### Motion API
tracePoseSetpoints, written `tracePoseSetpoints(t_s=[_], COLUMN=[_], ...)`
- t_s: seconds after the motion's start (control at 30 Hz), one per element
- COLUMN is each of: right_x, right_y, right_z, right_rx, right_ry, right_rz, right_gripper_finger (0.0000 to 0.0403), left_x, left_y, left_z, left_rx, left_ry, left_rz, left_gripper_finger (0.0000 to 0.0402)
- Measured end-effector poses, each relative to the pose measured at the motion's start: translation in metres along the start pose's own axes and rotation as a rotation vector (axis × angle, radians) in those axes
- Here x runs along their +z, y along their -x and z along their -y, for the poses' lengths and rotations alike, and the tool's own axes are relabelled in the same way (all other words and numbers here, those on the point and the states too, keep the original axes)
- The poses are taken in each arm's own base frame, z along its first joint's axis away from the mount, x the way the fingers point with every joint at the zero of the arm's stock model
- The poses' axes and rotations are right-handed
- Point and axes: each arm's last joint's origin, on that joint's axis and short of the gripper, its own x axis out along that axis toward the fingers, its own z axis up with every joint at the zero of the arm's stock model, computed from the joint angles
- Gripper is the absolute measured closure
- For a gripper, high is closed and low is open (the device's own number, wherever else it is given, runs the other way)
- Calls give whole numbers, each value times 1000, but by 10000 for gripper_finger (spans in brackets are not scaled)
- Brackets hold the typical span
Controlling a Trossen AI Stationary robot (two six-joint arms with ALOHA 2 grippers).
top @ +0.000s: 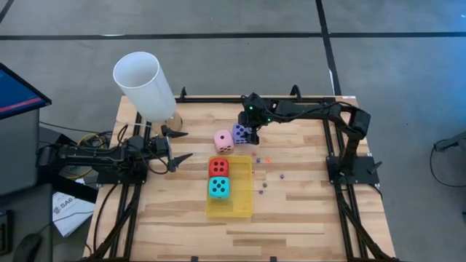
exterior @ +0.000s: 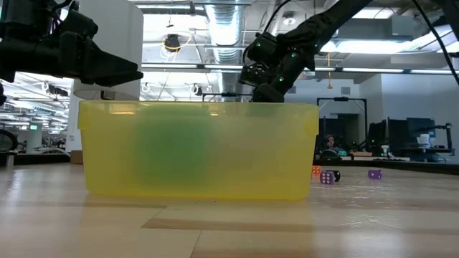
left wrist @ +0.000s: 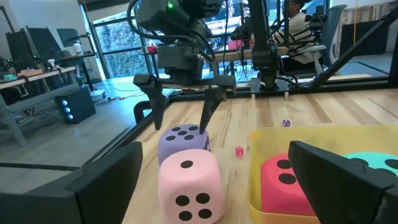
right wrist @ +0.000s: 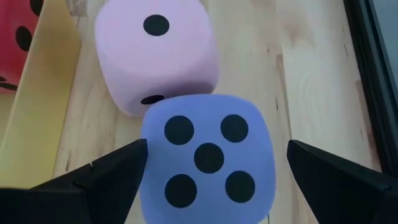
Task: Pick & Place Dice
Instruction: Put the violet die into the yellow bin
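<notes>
High view shows the wooden table [top: 291, 218] with a flat yellow tray [top: 231, 207] lying near its middle. Inside the tray sit two of the dice — the red die [top: 218, 168] at the tray's far end and the cyan die [top: 219, 188] just behind it toward the near end, the two touching or nearly so. Just beyond the tray's far edge, on the bare wood, the pink die [top: 223, 140] and the purple die [top: 241, 134] stand side by side, touching.

The right gripper [top: 253, 135] hangs directly over the purple die, its fingers spread wide to either side of the cube and not yet gripping it; the right wrist view shows the purple die [right wrist: 206, 157], five pips up, between the two dark fingers with a gap on the right side only, and the pink die [right wrist: 155, 53] pressed against it beyond. From the left wrist view the same fingers reach down around the purple die's [left wrist: 181, 140] top.

The left gripper [top: 180, 145] waits near the table's left edge, its fingers apart and empty, aimed toward the dice. A white cylinder [top: 144, 85] stands at the far left corner.

Several tiny coloured pieces [top: 263, 186] lie scattered on the wood to the right of the tray — some close together, others further apart.
</notes>
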Motion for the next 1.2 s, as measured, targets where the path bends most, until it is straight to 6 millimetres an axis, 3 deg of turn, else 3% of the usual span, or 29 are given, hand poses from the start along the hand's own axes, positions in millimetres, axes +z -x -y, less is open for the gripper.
tracePoseSetpoints(t_s=[0.6,1.2], right_x=[-1,1], right_y=[2,2], right_z=[8,5], right_rx=[114,118], right_ry=[8,44], right_rz=[78,86], right_gripper_finger=[21,21], left_x=[0,0], left_y=[0,0], left_z=[0,0], left_rx=[1,1], left_ry=[0,0], left_rz=[0,-1], left_gripper_finger=[9,9])
